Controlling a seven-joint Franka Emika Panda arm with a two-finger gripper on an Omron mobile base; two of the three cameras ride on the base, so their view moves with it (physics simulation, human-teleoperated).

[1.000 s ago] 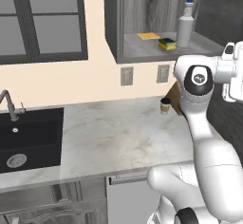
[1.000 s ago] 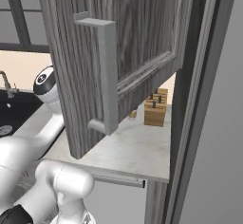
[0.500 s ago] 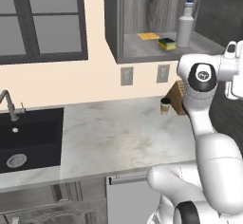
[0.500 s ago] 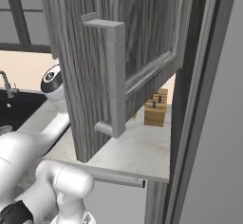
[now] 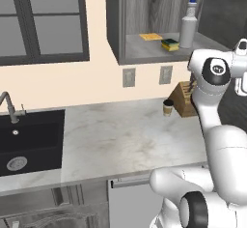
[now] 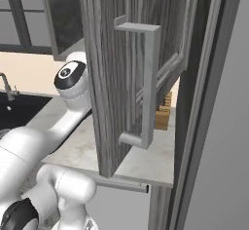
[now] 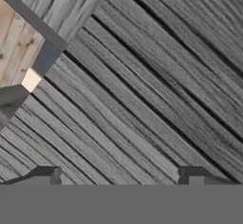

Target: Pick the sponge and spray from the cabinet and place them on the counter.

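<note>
cabinet (image 6: 112,53) door swung wider; tool (image 7: 121,175) open, empty, facing door.

Pretty clearly a home kitchen
Marble tabletop (image 5: 120,140) with a black sink (image 5: 29,142), faucet (image 5: 8,106), wall cabinet (image 5: 144,24), knife block (image 5: 185,99).

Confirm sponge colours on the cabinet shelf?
The sponge is yellow with a dark green top layer, best seen in the left base view, beside the spray.
</note>
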